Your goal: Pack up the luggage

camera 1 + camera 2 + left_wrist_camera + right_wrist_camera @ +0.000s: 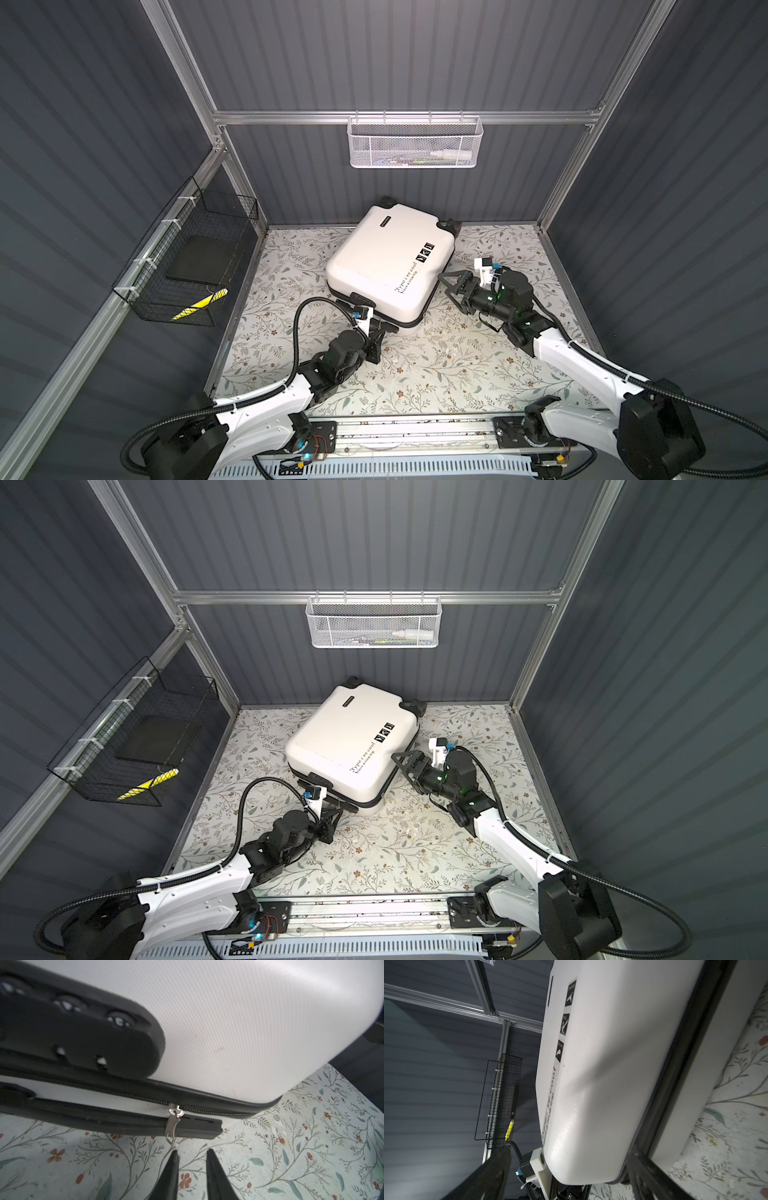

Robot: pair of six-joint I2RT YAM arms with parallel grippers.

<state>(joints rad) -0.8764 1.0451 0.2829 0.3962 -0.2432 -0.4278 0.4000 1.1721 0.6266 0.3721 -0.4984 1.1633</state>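
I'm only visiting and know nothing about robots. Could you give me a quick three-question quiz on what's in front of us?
1. True or false: the suitcase lies wide open.
2. The basket holding the yellow thing is: A white, B black, C red?
3. What small metal part hangs just ahead of the left gripper?
Key: 1 false; 2 B; 3 the zipper pull.
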